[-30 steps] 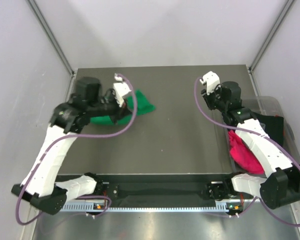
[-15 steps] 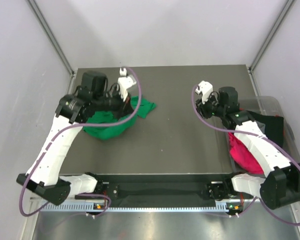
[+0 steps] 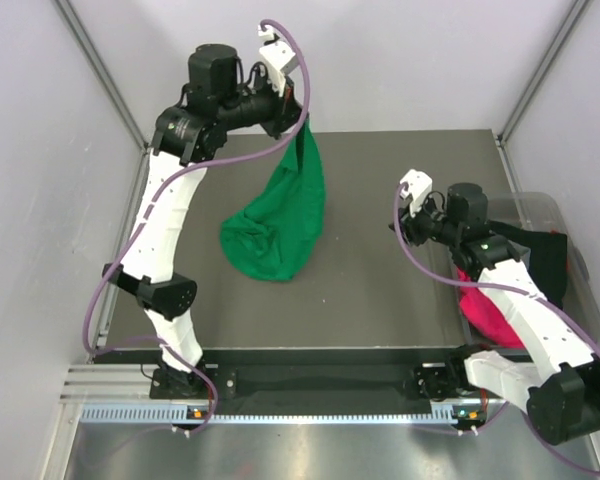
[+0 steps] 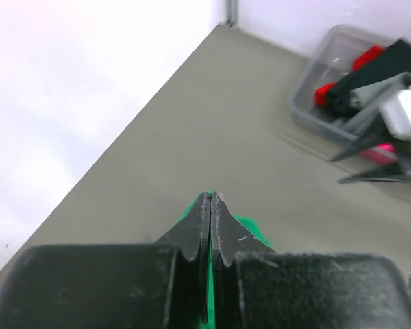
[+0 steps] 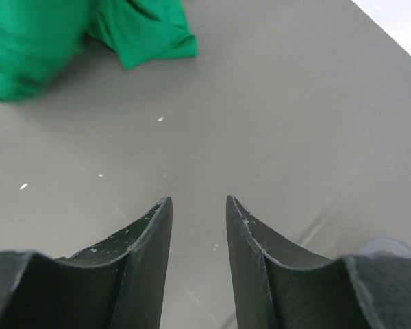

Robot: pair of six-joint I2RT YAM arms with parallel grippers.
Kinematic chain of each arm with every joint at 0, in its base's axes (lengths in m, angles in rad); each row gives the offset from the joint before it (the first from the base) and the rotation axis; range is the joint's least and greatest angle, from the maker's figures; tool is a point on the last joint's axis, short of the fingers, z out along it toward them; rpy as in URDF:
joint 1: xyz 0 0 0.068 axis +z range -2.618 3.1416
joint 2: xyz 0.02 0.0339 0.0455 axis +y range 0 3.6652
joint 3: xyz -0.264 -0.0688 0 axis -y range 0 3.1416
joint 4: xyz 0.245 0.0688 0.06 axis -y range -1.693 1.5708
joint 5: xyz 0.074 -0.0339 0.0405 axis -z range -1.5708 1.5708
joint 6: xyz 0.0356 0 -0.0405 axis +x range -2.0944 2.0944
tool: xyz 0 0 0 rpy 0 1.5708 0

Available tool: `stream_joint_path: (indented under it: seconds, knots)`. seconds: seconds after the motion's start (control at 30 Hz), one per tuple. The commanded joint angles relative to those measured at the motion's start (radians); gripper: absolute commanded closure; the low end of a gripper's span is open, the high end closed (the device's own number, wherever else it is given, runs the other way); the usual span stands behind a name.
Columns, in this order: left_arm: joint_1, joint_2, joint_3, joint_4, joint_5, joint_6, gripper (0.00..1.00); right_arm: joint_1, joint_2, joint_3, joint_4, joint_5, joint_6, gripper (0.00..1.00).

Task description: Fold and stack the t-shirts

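Note:
A bright green t-shirt [image 3: 280, 225] hangs from my left gripper [image 3: 303, 120], which is raised high over the back of the table and shut on the shirt's top edge. The shirt's bunched lower end rests on the table. In the left wrist view the fingertips [image 4: 212, 197] are pressed together with green fabric [image 4: 251, 231] showing beneath them. My right gripper [image 3: 404, 226] hovers over the table's right side, open and holding nothing. The right wrist view shows those jaws [image 5: 198, 202] apart, with the green t-shirt [image 5: 48, 41] at the upper left.
A clear plastic bin [image 3: 545, 212] sits off the table's right edge, holding a black t-shirt [image 3: 540, 255] and a magenta-pink t-shirt [image 3: 485, 305]. The dark table [image 3: 380, 290] is bounded by white walls at back and sides.
My left arm has swung up and back, lifting the green t-shirt from a heap into a hanging drape. The right gripper has moved slightly down and opened wider.

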Motion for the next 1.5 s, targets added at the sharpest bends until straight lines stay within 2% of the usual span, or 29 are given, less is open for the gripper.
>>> stream_joint_path:
  seconds: [0.0, 0.2, 0.3, 0.43, 0.47, 0.57, 0.67, 0.77, 0.8, 0.87, 1.13, 1.27, 1.47]
  knots:
    - [-0.008, 0.036, 0.037, 0.062, -0.082, 0.0, 1.0, -0.011, -0.036, -0.022, 0.036, -0.071, 0.014, 0.62]
    - [-0.008, 0.105, 0.049, 0.111, -0.211, 0.033, 1.0, -0.008, -0.004, -0.026, 0.029, -0.203, 0.033, 0.59]
    - [-0.008, 0.151, 0.077, 0.232, -0.327, 0.066, 1.0, 0.036, 0.036, -0.01, 0.018, -0.273, 0.043, 0.56]
    - [-0.006, 0.228, 0.129, 0.345, -0.506, 0.131, 1.0, 0.173, 0.16, 0.04, -0.025, -0.245, -0.028, 0.55]
    - [-0.008, 0.252, 0.132, 0.373, -0.634, 0.137, 1.0, 0.2, 0.185, 0.054, -0.034, -0.232, -0.05, 0.54]
    - [-0.009, 0.286, 0.131, 0.451, -0.741, 0.18, 1.0, 0.32, 0.304, 0.116, -0.063, -0.163, -0.125, 0.54]
    - [-0.008, 0.279, 0.05, 0.507, -0.764, 0.201, 1.0, 0.42, 0.432, 0.191, -0.065, -0.109, -0.148, 0.53]
    - [-0.009, 0.205, -0.085, 0.597, -0.755, 0.203, 1.0, 0.463, 0.547, 0.27, -0.054, -0.099, -0.132, 0.52]
    - [-0.006, 0.184, -0.173, 0.62, -0.755, 0.198, 1.0, 0.469, 0.576, 0.315, -0.054, -0.1, -0.128, 0.52]
    - [-0.004, 0.145, -0.235, 0.648, -0.767, 0.185, 1.0, 0.486, 0.652, 0.373, -0.051, -0.103, -0.121, 0.51]
    - [0.061, 0.09, -0.268, 0.603, -0.783, 0.105, 1.0, 0.533, 0.856, 0.498, -0.037, -0.146, -0.058, 0.46]
    - [0.081, 0.062, -0.315, 0.602, -0.784, 0.099, 1.0, 0.547, 0.897, 0.51, 0.01, -0.168, -0.047, 0.44]
    - [0.097, 0.038, -0.345, 0.591, -0.783, 0.085, 1.0, 0.561, 0.982, 0.59, 0.045, -0.18, -0.003, 0.47]
